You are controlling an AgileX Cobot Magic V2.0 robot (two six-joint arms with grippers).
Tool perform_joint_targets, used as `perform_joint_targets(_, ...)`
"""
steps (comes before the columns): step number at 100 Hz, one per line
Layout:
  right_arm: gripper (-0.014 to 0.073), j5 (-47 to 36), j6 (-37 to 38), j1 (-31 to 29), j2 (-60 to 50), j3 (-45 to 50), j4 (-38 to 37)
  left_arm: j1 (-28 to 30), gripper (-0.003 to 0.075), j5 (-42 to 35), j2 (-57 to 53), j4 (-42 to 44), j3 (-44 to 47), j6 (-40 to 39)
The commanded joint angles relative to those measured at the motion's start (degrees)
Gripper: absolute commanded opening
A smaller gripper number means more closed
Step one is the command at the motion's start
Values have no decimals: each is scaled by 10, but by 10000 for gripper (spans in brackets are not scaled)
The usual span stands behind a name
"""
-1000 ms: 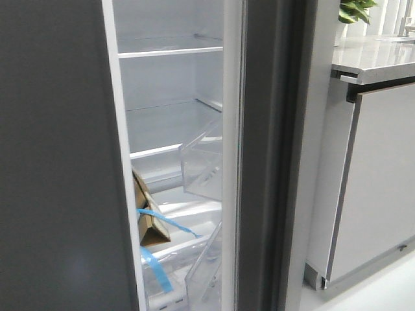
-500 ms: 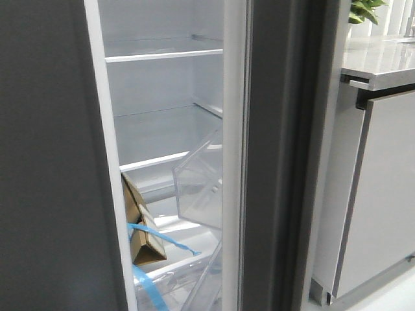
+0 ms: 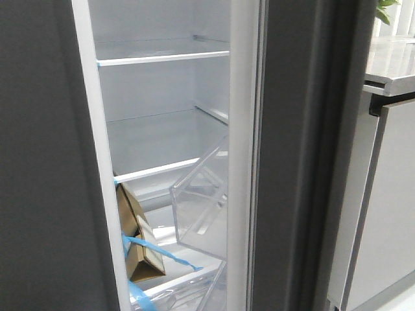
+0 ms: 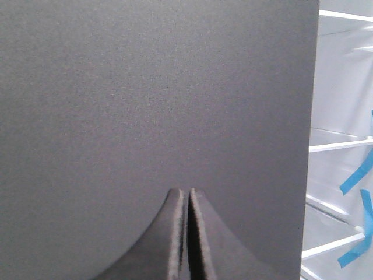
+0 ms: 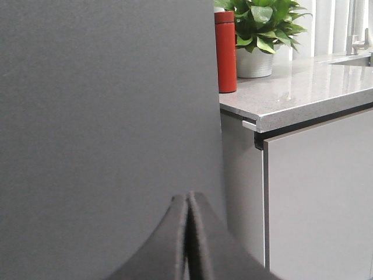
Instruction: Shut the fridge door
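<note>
The fridge door [image 3: 305, 162] stands open at the right of the front view, seen nearly edge-on: dark grey outer panel, white inner lining [image 3: 240, 162] and a clear plastic bin [image 3: 201, 207]. Its dark outer face [image 5: 105, 105] fills the left part of the right wrist view, with my right gripper [image 5: 188, 195] shut, empty and close in front of it. My left gripper [image 4: 187, 191] is shut and empty, facing the second matching dark grey door [image 4: 151, 93], which stands closed at the left of the front view [image 3: 39, 162]. Neither gripper shows in the front view.
Inside the fridge are white shelves [image 3: 162, 58] and a cardboard piece with blue tape [image 3: 136, 240]. Right of the open door stand a stone counter [image 5: 303, 87] over a pale grey cabinet door [image 3: 389, 214], with a red bottle [image 5: 225, 52] and a potted plant [image 5: 256, 23].
The front view has closed in on the fridge: the open door's edge and the counter have shifted right, and the left door's edge has shifted left.
</note>
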Motion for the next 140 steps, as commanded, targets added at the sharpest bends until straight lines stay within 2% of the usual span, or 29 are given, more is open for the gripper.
perform_joint_targets(1, -46, -44, -4, -2, -12, 11, -5, -1, -20, -42, -6, -2, 20, -2)
perform_joint_targets(113, -46, -49, -4, -2, -12, 11, -5, -1, -20, -42, -6, -2, 20, -2)
perform_joint_targets(123, -46, -60, 29, -2, -1, -6, 56, -1, -20, -42, -6, -2, 20, -2)
perform_joint_targets(140, -46, -61, 32, -2, 80, -76, 82, -1, -20, -42, -6, -2, 20, -2)
